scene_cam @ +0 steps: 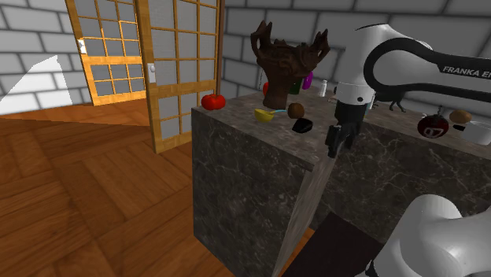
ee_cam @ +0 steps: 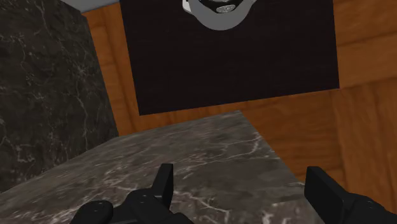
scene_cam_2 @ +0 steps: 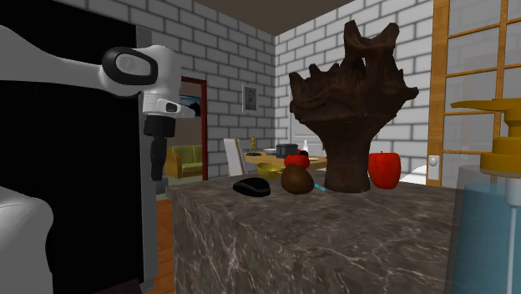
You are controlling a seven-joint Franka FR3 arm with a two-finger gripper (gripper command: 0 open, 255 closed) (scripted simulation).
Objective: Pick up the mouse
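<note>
The mouse [scene_cam: 302,125] is a small black, low rounded thing on the dark marble counter [scene_cam: 236,169], in front of a brown carved sculpture [scene_cam: 287,63]. In the second exterior view the mouse [scene_cam_2: 252,187] lies beside a brown round object [scene_cam_2: 296,179]. My gripper [scene_cam: 331,148] hangs pointing down over the counter's near edge, to the shoulder view's right of the mouse and apart from it. In the second exterior view the gripper [scene_cam_2: 156,171] is well to the left of the mouse. The wrist view has the gripper [ee_cam: 245,191] open over bare marble [ee_cam: 210,146], nothing between its fingers.
Around the sculpture [scene_cam_2: 355,108] sit a red fruit [scene_cam: 213,101], a yellow item [scene_cam: 264,115] and a purple item [scene_cam: 308,79]. A red-and-white object [scene_cam: 432,126] stands at the shoulder view's right. A blue soap dispenser [scene_cam_2: 493,209] is close to the second camera. Wooden floor and lattice doors [scene_cam: 177,63] lie beyond.
</note>
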